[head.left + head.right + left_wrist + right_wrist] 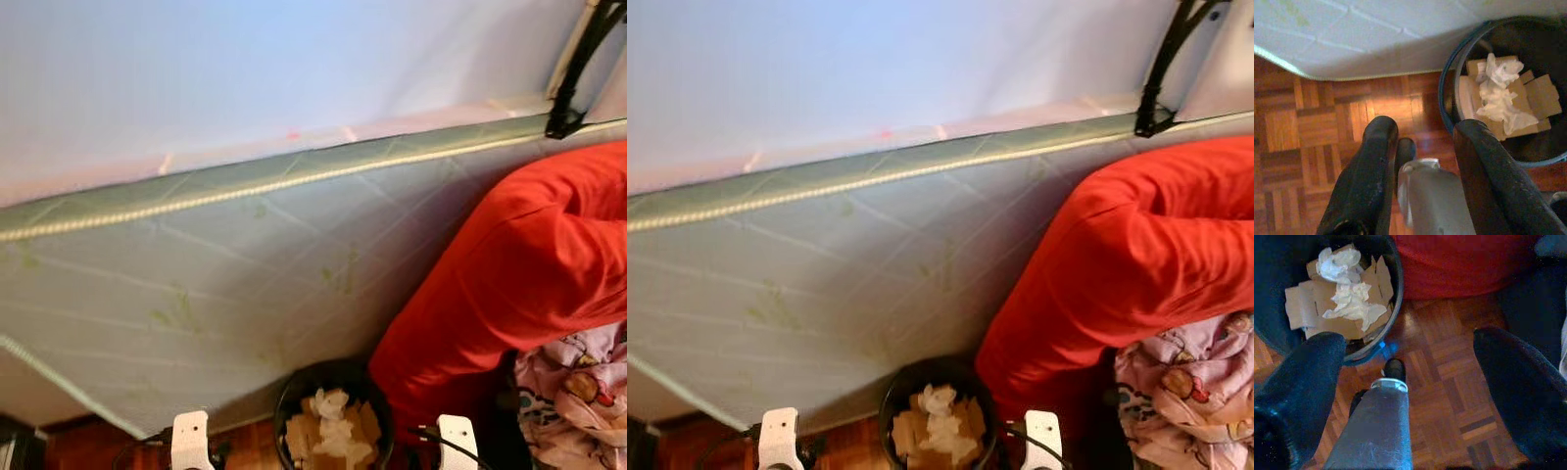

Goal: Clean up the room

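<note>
Left eye view: a quilted mattress (196, 294) with a corded edge fills most of the scene, its lower edge slanting down to the wood floor (1312, 127). At right a red padded seat stands by it, with patterned cloth (578, 392) just beside. A dark bin (333, 377) of cardboard (1540, 95) and crumpled tissue (1498, 93) stands near, touching the seat. Bare floor lies under both grippers, the left gripper (1420, 132) and right gripper (1410, 352), fingers apart, holding nothing.
</note>
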You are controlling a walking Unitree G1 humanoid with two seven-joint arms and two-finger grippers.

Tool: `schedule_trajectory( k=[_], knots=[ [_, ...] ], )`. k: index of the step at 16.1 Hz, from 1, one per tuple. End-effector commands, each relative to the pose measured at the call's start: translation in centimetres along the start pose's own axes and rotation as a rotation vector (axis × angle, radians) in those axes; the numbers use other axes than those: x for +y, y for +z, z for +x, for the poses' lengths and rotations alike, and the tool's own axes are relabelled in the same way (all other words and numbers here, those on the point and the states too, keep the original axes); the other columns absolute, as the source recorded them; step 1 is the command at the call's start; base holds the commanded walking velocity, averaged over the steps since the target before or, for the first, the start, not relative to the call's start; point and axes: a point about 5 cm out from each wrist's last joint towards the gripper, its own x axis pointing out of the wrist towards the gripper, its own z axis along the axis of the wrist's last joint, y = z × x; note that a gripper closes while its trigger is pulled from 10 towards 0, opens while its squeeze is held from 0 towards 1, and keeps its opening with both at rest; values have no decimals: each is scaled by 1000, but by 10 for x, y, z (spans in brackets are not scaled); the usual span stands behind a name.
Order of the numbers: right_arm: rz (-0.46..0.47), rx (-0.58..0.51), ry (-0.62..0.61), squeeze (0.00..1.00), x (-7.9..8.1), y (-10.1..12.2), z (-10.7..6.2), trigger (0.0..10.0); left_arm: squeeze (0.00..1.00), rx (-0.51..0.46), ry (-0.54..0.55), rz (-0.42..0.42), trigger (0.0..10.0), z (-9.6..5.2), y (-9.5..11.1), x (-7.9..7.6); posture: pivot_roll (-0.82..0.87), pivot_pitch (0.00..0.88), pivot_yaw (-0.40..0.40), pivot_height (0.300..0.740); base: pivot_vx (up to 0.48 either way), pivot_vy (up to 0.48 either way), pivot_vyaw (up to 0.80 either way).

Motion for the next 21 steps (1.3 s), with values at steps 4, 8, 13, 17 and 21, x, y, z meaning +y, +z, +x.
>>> schedule_trajectory(
  k=[4, 8, 13, 17, 21],
  knots=[
    [-4, 20, 2, 0, 0, -5, -1, 10000, 0, 16, 11, -19, 10000, -1, -5, 2, 77, 28, -13, 740, -249, 0, 0],
    [-3, 23, 0, 0, 0, -5, -1, 10000, 0, 14, 20, -14, 10000, -1, -4, 2, 77, 31, -13, 740, -124, 0, 0],
    [5, 16, -4, 0, 1, -3, 0, 10000, 0, 11, 22, -17, 10000, -1, -4, 2, 79, 34, -15, 740, 0, 0, 0],
    [9, 18, -9, 0, 0, -2, 0, 10000, 0, 8, 23, -28, 10000, -1, -3, 1, 81, 34, -18, 740, 0, 0, 0],
    [-4, 28, -1, 0, 0, -3, 0, 10000, 0, 9, 23, -28, 10000, -1, -3, 1, 81, 34, -19, 740, 0, 0, -780]
  ],
)
